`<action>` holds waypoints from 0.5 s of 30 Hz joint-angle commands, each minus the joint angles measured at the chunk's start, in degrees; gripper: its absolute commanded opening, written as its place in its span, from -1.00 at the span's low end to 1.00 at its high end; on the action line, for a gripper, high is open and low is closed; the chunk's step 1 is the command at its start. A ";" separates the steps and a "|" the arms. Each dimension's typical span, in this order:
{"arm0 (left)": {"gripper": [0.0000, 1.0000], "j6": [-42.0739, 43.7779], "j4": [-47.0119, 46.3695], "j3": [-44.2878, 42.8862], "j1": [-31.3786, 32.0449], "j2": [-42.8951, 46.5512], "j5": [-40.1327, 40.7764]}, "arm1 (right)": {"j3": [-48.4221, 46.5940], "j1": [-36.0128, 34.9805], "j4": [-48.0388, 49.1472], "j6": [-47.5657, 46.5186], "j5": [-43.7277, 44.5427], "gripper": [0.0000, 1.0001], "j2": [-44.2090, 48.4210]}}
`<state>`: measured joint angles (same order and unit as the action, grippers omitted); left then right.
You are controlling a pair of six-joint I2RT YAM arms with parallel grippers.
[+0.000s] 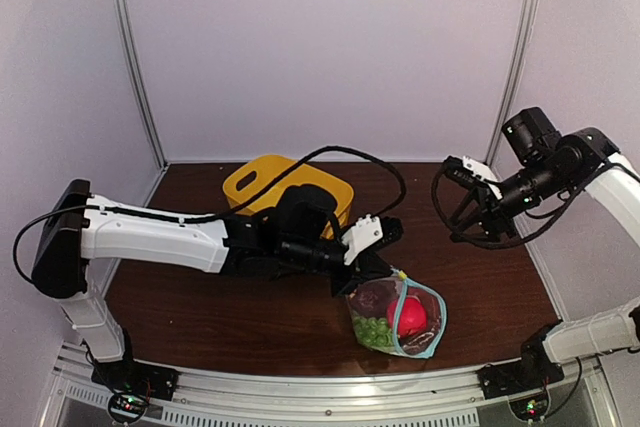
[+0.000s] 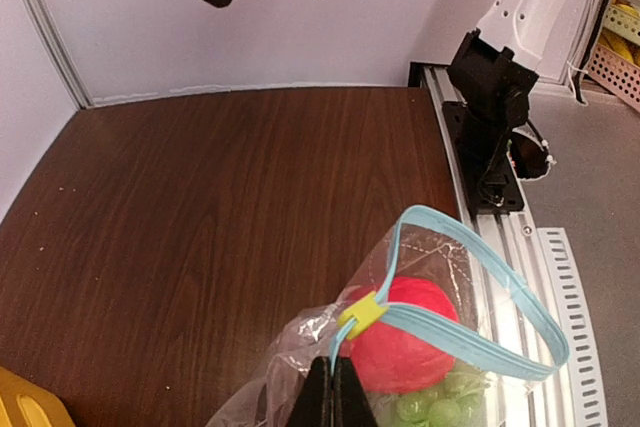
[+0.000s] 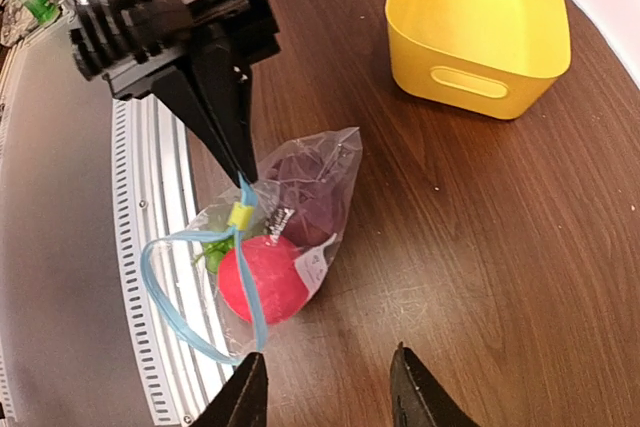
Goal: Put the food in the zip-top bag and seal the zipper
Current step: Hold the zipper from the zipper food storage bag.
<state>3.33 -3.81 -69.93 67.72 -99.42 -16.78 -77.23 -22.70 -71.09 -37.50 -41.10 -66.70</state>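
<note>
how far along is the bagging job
Done: the pink fruit, grapes and dark fruit sit inside the bag. In hand: the left tool is shut on the zipper beside its yellow slider. Left: the zipper gapes in a wide loop, so sealing remains; the right tool hangs open, apart from the bag.

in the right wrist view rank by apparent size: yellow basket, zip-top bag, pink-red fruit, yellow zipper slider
1. yellow basket
2. zip-top bag, nearly as large, so these two are close
3. pink-red fruit
4. yellow zipper slider
</note>
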 commanded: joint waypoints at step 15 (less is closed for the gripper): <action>-1.00 -21.51 2.08 -6.74 0.30 0.94 4.99 | -1.21 -12.78 12.87 7.72 -0.58 -0.26 -5.45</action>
<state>-13.08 0.08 -74.83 67.72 -100.71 -13.82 -77.47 -34.79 -59.57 -31.07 -41.34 -71.85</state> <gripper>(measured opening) 0.010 0.372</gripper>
